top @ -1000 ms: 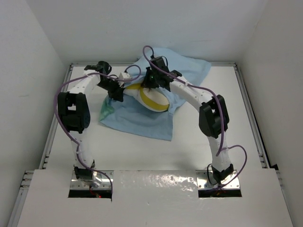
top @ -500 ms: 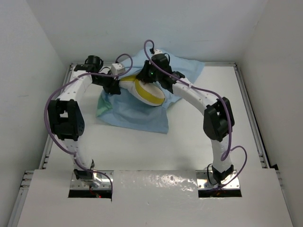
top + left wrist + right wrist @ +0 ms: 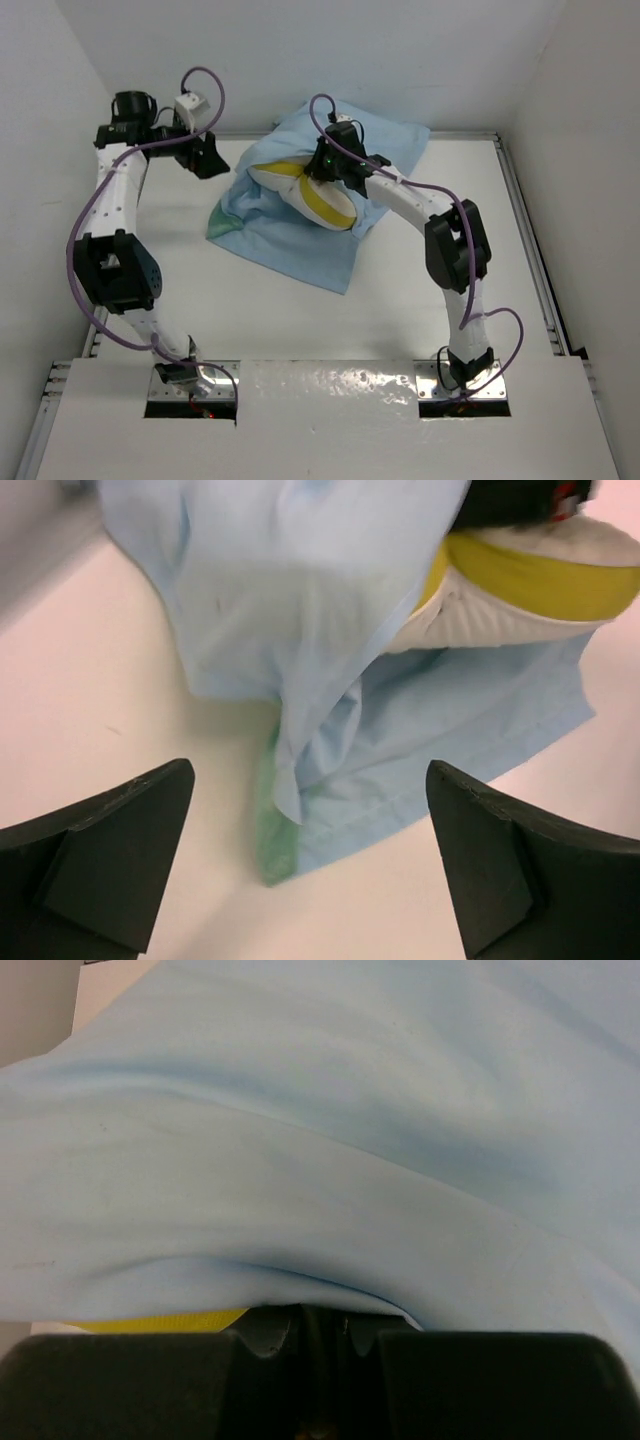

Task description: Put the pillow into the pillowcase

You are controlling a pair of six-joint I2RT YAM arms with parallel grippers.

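While pillow [image 3: 275, 182] lies half-sheathed at far centre of tabletop [image 3: 430, 300], yellow-banded end poking from pillowcase [image 3: 300, 250] mouth: right tool [image 3: 320, 172] near-closed, seemingly pinching pillow; left tool [image 3: 205, 160] wide open, empty, well apart. Risk: one-sided hold lets mouth sag, pillow snags, fabric bunches.

My overhead camera sits high behind my bases and looks down over the whole counter [image 3: 430, 300]. My left wrist camera peers down between the fingers of my left tool [image 3: 310, 780], fairly near the pillowcase [image 3: 300, 610] and pillow [image 3: 530, 580]. My right wrist camera sits almost against that blue cloth, which fills its view. All three views share the pillowcase.
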